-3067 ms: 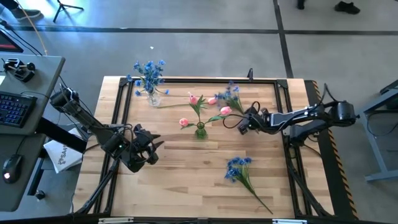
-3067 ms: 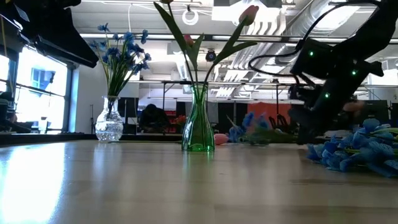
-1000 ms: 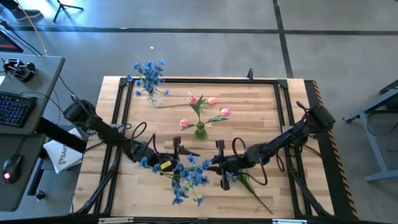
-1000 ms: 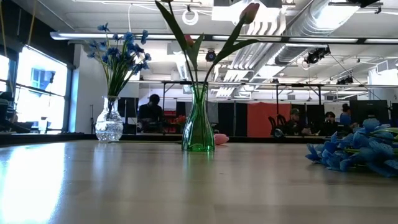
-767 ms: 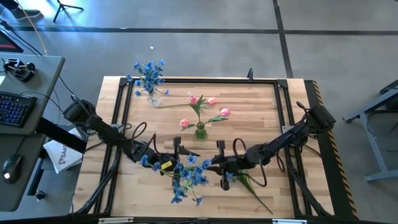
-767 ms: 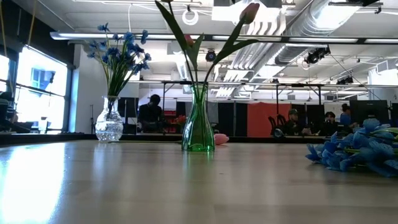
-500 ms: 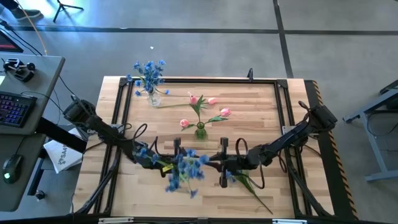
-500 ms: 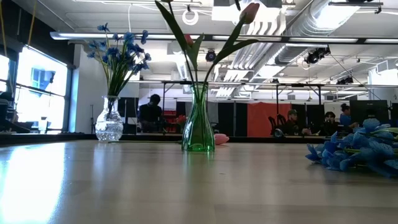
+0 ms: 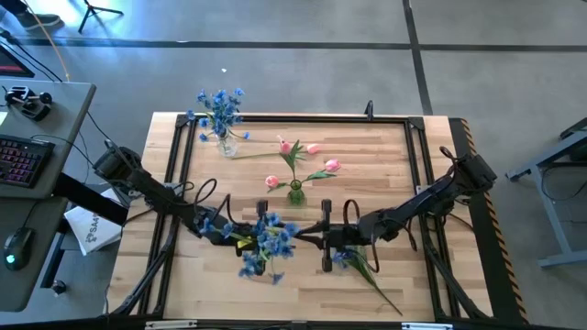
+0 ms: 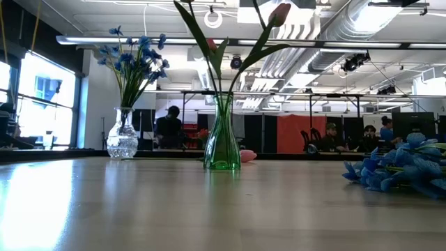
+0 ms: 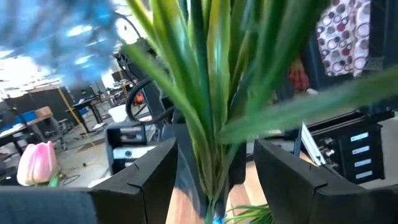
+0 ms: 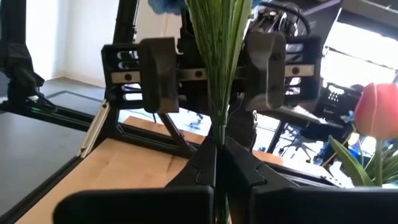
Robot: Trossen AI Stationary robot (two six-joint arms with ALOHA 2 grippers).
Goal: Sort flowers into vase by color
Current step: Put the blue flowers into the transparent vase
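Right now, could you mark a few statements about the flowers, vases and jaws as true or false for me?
1. The right gripper has its jaws shut on the blue spray's stem. True.
2. The left gripper has its jaws clamped tight. False: they stand open around the stems.
3. The green vase holds blue blossoms. False: pink tulips.
4. The clear vase holds blue flowers. True.
5. No flowers lie on the table. False: another blue spray lies there.

left hand (image 9: 246, 235) spread, right hand (image 9: 312, 240) clamped
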